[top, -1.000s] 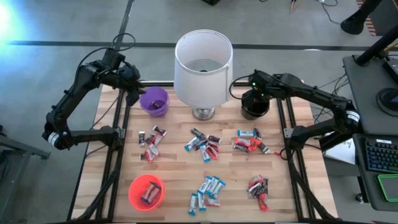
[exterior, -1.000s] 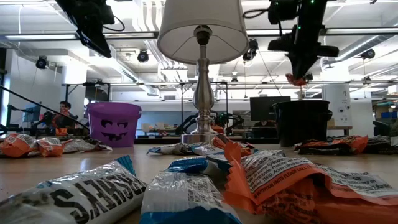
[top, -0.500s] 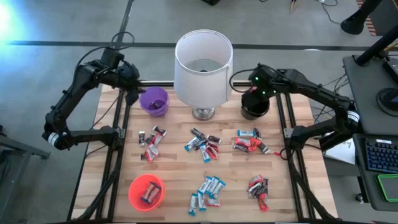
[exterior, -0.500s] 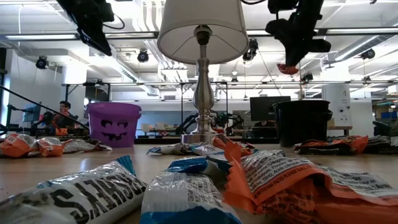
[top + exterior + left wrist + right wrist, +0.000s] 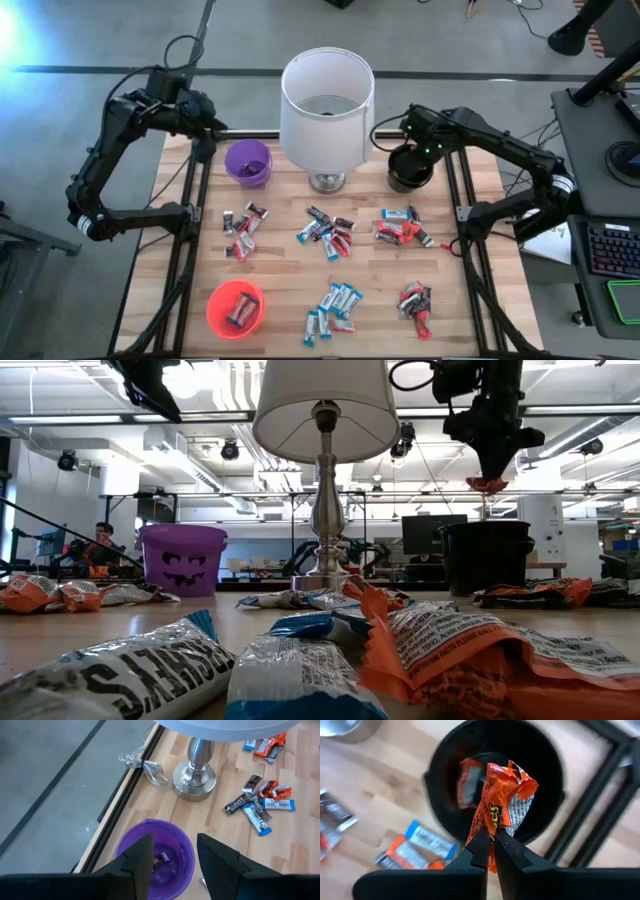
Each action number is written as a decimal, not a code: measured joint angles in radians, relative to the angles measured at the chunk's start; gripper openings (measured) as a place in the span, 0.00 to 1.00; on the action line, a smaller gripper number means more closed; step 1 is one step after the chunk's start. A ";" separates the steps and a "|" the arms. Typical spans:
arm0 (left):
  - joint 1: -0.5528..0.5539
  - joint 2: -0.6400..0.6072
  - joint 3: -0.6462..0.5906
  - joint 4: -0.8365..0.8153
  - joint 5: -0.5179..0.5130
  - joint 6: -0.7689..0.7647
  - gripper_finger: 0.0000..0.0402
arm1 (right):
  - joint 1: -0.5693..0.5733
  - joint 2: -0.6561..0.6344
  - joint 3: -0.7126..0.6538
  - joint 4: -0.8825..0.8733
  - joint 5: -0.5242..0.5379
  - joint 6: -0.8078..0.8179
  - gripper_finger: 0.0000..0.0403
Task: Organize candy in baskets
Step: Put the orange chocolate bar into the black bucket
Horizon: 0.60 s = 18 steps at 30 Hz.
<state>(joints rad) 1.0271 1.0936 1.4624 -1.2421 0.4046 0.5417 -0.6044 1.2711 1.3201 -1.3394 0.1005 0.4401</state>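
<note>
My right gripper [image 5: 492, 837] is shut on a crumpled orange candy [image 5: 502, 795] and hangs above the black basket [image 5: 545, 770], which holds another orange candy [image 5: 467, 780]. In the low view the gripped candy [image 5: 487, 483] sits just over the black basket's rim [image 5: 485, 557]. My left gripper [image 5: 175, 855] is open and holds nothing. It hovers high over the purple basket [image 5: 162, 823], which has a dark candy inside. The orange-red basket [image 5: 235, 308] at the front left holds candy. Loose candy lies in clusters [image 5: 325, 230] across the table's middle.
A white lamp [image 5: 327, 100] on a metal base stands between the purple basket [image 5: 248, 162] and the black basket [image 5: 408, 170]. More candy piles lie at the left [image 5: 242, 225], the right [image 5: 402, 228] and the front [image 5: 335, 305]. Black frame rails run along both table sides.
My right gripper swung the orange candy a little left, then back over the black basket. My left gripper rose and drew back from the purple basket.
</note>
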 joint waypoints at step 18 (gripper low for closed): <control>0.000 0.001 -0.016 -0.031 -0.001 0.000 0.33 | -0.005 0.001 0.000 0.035 0.162 -0.067 0.03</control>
<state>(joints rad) 1.0275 1.0943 1.4464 -1.2728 0.4038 0.5419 -0.6098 1.2720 1.3197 -1.3046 0.2627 0.3734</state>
